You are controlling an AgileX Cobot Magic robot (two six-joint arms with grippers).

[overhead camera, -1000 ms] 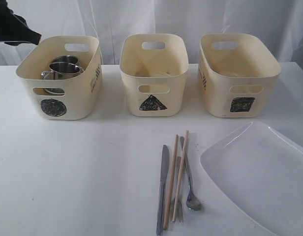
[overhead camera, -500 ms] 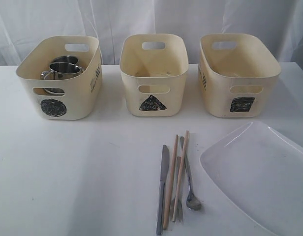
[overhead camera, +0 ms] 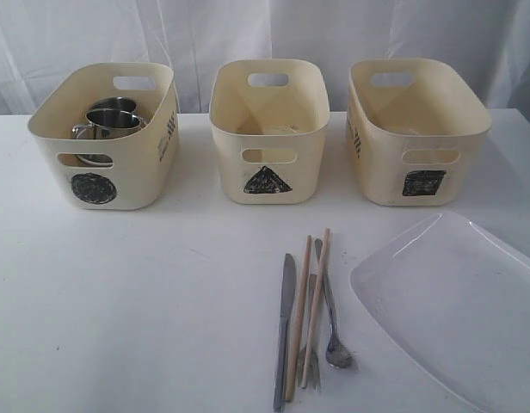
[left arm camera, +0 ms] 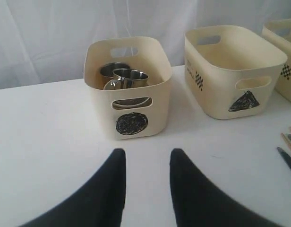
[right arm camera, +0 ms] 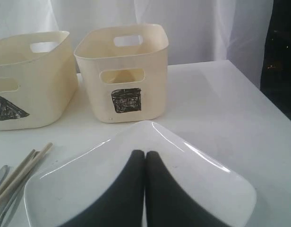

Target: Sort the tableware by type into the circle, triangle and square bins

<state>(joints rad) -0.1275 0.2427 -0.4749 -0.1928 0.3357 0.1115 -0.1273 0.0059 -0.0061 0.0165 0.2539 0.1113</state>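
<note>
Two steel mugs (overhead camera: 113, 120) stand in the circle bin (overhead camera: 140, 172) at back left. The triangle bin (overhead camera: 269, 155) is in the middle and the square bin (overhead camera: 415, 155) at right. In front lie a knife (overhead camera: 285, 327), chopsticks (overhead camera: 312, 292), a fork (overhead camera: 305, 357) and a spoon (overhead camera: 335, 348), beside the white square plate (overhead camera: 454, 301). Neither arm shows in the exterior view. My left gripper (left arm camera: 145, 158) is open and empty, short of the circle bin (left arm camera: 100, 113). My right gripper (right arm camera: 145, 155) is shut with nothing in it, over the plate (right arm camera: 84, 189).
A white curtain hangs behind the bins. The table's right edge (right arm camera: 259, 90) runs close past the square bin (right arm camera: 124, 61). The plate reaches over the table's front right. The cutlery tips (left arm camera: 289, 149) show at the edge of the left wrist view.
A dark part of the left arm that stood above the circle bin's back left corner has drawn out of the exterior view. Nothing on the table has moved.
</note>
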